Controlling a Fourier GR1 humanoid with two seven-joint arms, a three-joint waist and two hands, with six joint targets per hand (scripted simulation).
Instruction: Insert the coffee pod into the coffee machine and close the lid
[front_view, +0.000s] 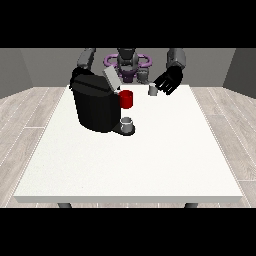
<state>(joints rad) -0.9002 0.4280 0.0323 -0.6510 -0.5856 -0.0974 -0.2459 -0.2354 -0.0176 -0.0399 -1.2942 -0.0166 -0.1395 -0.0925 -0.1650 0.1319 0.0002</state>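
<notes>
A black coffee machine stands on the left half of the white table, with its grey lid raised open. A small grey cup sits on the machine's base in front. The small grey coffee pod stands on the table near the far edge. The black hand at the view's right hovers just right of the pod with its fingers spread, not touching it. The arm at the view's left reaches down behind the machine, and its hand is hidden.
The machine's red pod holder is at its top front, under the raised lid. The table's far edge runs just behind the pod.
</notes>
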